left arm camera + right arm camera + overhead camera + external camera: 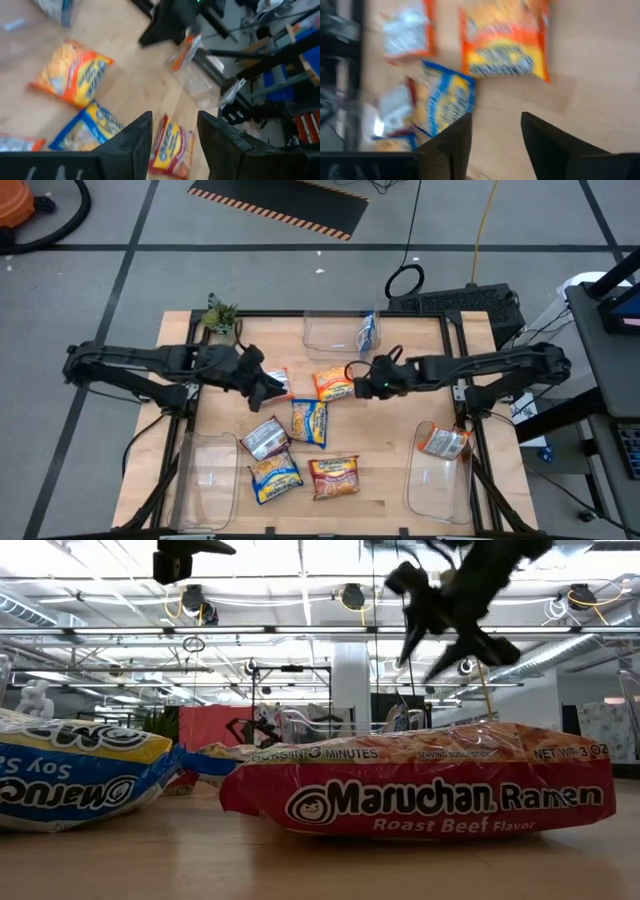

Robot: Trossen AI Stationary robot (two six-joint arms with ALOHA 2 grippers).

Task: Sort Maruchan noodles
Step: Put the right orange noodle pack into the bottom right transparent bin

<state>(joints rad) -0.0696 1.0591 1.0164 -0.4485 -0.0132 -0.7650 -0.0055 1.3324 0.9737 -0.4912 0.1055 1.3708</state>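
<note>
Wooden table with packets and bins.
I see six noodle packets lying in its middle, three clear bins at edges, a small plant far left.

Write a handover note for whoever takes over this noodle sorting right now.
Left gripper: open, empty, above the table's left-centre.
Right gripper: open, empty, beside the orange noodle packet at table centre.
Done: one blue-and-white packet in the clear far bin; one orange-and-white packet in the clear right bin.
Left: six packets loose on the wooden table, including a red roast-beef packet and blue-and-yellow packets. The clear left bin holds nothing.
</note>
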